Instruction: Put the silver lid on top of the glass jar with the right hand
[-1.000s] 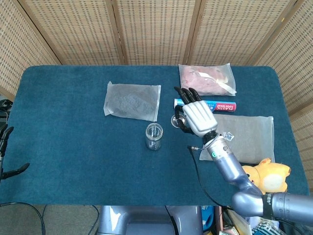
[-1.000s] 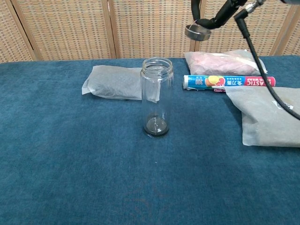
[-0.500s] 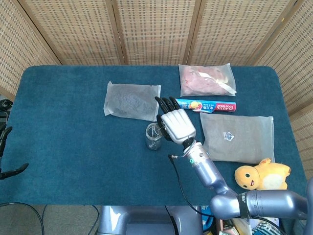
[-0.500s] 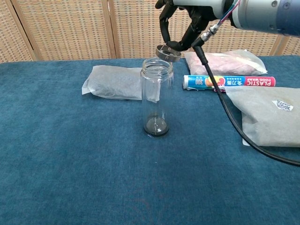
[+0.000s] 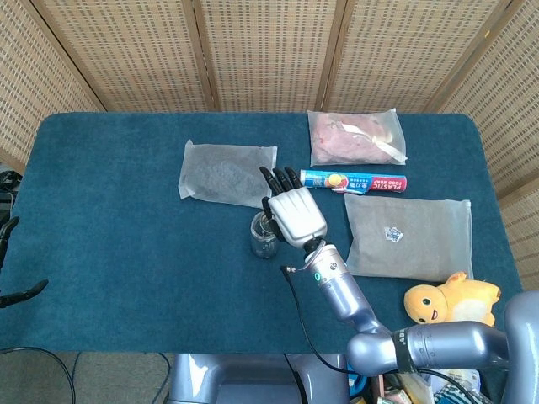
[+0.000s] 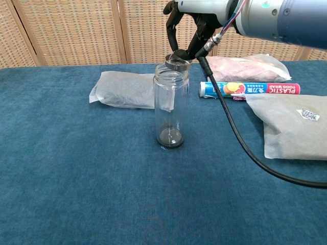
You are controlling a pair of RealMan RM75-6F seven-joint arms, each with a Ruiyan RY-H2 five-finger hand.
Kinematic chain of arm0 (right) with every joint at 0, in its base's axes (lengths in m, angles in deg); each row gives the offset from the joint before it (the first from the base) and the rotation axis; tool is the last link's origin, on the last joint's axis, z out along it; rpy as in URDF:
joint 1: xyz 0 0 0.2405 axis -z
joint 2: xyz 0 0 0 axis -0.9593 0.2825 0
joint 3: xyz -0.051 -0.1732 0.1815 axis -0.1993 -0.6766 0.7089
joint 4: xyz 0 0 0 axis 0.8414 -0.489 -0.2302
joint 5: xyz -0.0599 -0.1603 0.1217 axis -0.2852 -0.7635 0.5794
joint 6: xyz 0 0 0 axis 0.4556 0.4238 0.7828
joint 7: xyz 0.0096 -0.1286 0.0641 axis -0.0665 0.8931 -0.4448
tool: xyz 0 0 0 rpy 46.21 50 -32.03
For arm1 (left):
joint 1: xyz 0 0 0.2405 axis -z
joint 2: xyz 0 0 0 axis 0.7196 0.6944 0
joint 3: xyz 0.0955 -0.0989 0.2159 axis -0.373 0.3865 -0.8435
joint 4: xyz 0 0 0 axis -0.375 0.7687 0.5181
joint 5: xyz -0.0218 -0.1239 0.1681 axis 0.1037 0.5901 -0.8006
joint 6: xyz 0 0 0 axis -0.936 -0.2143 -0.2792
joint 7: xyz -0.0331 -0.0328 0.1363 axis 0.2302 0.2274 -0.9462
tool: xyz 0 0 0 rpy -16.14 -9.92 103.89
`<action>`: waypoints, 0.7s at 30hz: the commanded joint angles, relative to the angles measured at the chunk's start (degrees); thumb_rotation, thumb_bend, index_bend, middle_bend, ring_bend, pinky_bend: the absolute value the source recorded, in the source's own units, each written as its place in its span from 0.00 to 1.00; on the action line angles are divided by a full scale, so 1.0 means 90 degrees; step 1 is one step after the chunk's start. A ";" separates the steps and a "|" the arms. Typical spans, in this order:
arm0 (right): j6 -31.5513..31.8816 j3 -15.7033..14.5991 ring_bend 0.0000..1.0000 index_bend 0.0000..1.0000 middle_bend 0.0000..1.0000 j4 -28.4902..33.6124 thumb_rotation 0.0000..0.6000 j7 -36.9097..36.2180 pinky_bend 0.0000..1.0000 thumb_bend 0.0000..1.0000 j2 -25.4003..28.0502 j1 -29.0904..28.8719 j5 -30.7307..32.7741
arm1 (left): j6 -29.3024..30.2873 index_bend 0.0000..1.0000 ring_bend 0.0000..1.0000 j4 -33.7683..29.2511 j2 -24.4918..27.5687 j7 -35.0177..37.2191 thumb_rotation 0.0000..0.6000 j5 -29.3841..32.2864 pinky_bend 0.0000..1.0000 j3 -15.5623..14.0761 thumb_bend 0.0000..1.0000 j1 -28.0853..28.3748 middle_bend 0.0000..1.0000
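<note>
A tall clear glass jar [image 6: 171,108] stands upright on the blue table, and it also shows in the head view as the jar [image 5: 262,241], partly under my right hand. My right hand [image 6: 189,25] [image 5: 292,212] hovers over the jar's mouth and pinches the silver lid [image 6: 177,63] between thumb and fingers. The lid is tilted, its lower edge at the jar's right rim. Whether it touches the rim I cannot tell. At the left edge of the head view only dark fingertips [image 5: 7,232] of my left hand show.
A grey pouch [image 6: 121,89] lies behind-left of the jar. Right of the jar are a plastic wrap roll [image 6: 248,90], a pink packet [image 6: 248,68] and a large grey pouch [image 6: 291,125]. A yellow plush toy [image 5: 450,303] sits near the front right. A black cable [image 6: 240,138] hangs from my right arm.
My right hand carried the lid leftward from above the plastic wrap roll to over the jar's mouth and lowered it to the rim. The jar has not moved.
</note>
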 commanded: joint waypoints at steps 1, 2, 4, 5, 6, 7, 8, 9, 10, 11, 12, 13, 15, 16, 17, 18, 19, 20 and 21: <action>0.0008 -0.0022 0.00 0.63 0.01 -0.0015 1.00 0.0040 0.00 0.67 -0.0049 -0.0045 0.0014 | -0.0005 0.00 0.00 0.0000 -0.0002 0.0001 1.00 0.0007 0.00 0.0003 0.00 0.0003 0.00; 0.0010 -0.0027 0.00 0.63 0.01 -0.0016 1.00 0.0049 0.00 0.67 -0.0067 -0.0060 0.0016 | -0.0017 0.00 0.00 0.0000 -0.0001 0.0007 1.00 0.0011 0.00 0.0004 0.00 0.0008 0.00; 0.0022 -0.0040 0.00 0.63 0.01 -0.0027 1.00 0.0078 0.00 0.67 -0.0110 -0.0096 0.0022 | -0.0068 0.00 0.00 0.0003 0.0001 0.0024 1.00 0.0029 0.00 -0.0003 0.00 0.0023 0.00; 0.0028 -0.0045 0.00 0.63 0.01 -0.0036 1.00 0.0089 0.00 0.67 -0.0129 -0.0109 0.0023 | -0.0079 0.00 0.00 0.0004 0.0005 0.0037 1.00 0.0030 0.00 -0.0005 0.00 0.0025 0.00; 0.0031 -0.0049 0.00 0.63 0.01 -0.0040 1.00 0.0093 0.00 0.67 -0.0138 -0.0114 0.0025 | -0.0079 0.00 0.00 0.0004 0.0008 0.0043 1.00 0.0029 0.00 -0.0005 0.00 0.0025 0.00; 0.0034 -0.0055 0.00 0.63 0.01 -0.0045 1.00 0.0101 0.00 0.67 -0.0156 -0.0126 0.0033 | -0.0071 0.00 0.00 0.0005 0.0009 0.0050 1.00 0.0026 0.00 -0.0004 0.00 0.0023 0.00; 0.0042 -0.0056 0.00 0.63 0.01 -0.0051 1.00 0.0106 0.00 0.67 -0.0170 -0.0135 0.0041 | -0.0062 0.00 0.00 0.0008 0.0009 0.0053 1.00 0.0023 0.00 -0.0002 0.00 0.0021 0.00; 0.0056 -0.0055 0.00 0.63 0.01 -0.0062 1.00 0.0114 0.00 0.67 -0.0192 -0.0150 0.0051 | -0.0058 0.00 0.00 0.0010 0.0010 0.0064 1.00 0.0020 0.00 -0.0003 0.00 0.0019 0.00; 0.0065 -0.0056 0.00 0.63 0.01 -0.0069 1.00 0.0119 0.00 0.67 -0.0205 -0.0158 0.0056 | -0.0060 0.00 0.00 0.0012 0.0011 0.0068 1.00 0.0021 0.00 -0.0002 0.00 0.0020 0.00; 0.0078 -0.0059 0.00 0.63 0.01 -0.0081 1.00 0.0127 0.00 0.67 -0.0220 -0.0169 0.0062 | -0.0068 0.00 0.00 0.0015 0.0014 0.0071 1.00 0.0026 0.00 -0.0003 0.00 0.0022 0.00; 0.0085 -0.0062 0.00 0.63 0.01 -0.0090 1.00 0.0135 0.00 0.67 -0.0230 -0.0177 0.0066 | -0.0072 0.00 0.00 0.0015 0.0015 0.0075 1.00 0.0028 0.00 -0.0002 0.00 0.0024 0.00; 0.0091 -0.0069 0.00 0.63 0.01 -0.0101 1.00 0.0144 0.00 0.67 -0.0238 -0.0183 0.0073 | -0.0074 0.00 0.00 0.0015 0.0017 0.0079 1.00 0.0030 0.00 -0.0001 0.00 0.0024 0.00; 0.0106 -0.0079 0.00 0.63 0.01 -0.0128 1.00 0.0157 0.00 0.67 -0.0256 -0.0193 0.0089 | -0.0069 0.00 0.00 0.0018 0.0019 0.0087 1.00 0.0030 0.00 0.0000 0.00 0.0022 0.00; 0.0120 -0.0079 0.00 0.63 0.01 -0.0148 1.00 0.0159 0.00 0.67 -0.0271 -0.0200 0.0095 | -0.0065 0.00 0.00 0.0020 0.0020 0.0093 1.00 0.0031 0.00 0.0003 0.00 0.0022 0.00; 0.0129 -0.0083 0.00 0.63 0.01 -0.0160 1.00 0.0166 0.00 0.67 -0.0278 -0.0204 0.0101 | -0.0064 0.00 0.00 0.0019 0.0021 0.0098 1.00 0.0031 0.00 0.0004 0.00 0.0021 0.00; 0.0139 -0.0090 0.00 0.63 0.01 -0.0170 1.00 0.0177 0.00 0.67 -0.0283 -0.0208 0.0105 | -0.0065 0.00 0.00 0.0021 0.0022 0.0102 1.00 0.0032 0.00 0.0002 0.00 0.0020 0.00; 0.0147 -0.0094 0.00 0.63 0.01 -0.0178 1.00 0.0184 0.00 0.67 -0.0289 -0.0211 0.0110 | -0.0064 0.00 0.00 0.0023 0.0023 0.0105 1.00 0.0033 0.00 0.0004 0.00 0.0019 0.00; 0.0154 -0.0094 0.00 0.63 0.01 -0.0187 1.00 0.0190 0.00 0.67 -0.0295 -0.0217 0.0122 | -0.0065 0.00 0.00 0.0025 0.0024 0.0107 1.00 0.0036 0.00 0.0007 0.00 0.0022 0.00; 0.0158 -0.0092 0.00 0.63 0.01 -0.0190 1.00 0.0192 0.00 0.67 -0.0299 -0.0222 0.0126 | -0.0068 0.00 0.00 0.0024 0.0024 0.0107 1.00 0.0037 0.00 0.0007 0.00 0.0023 0.00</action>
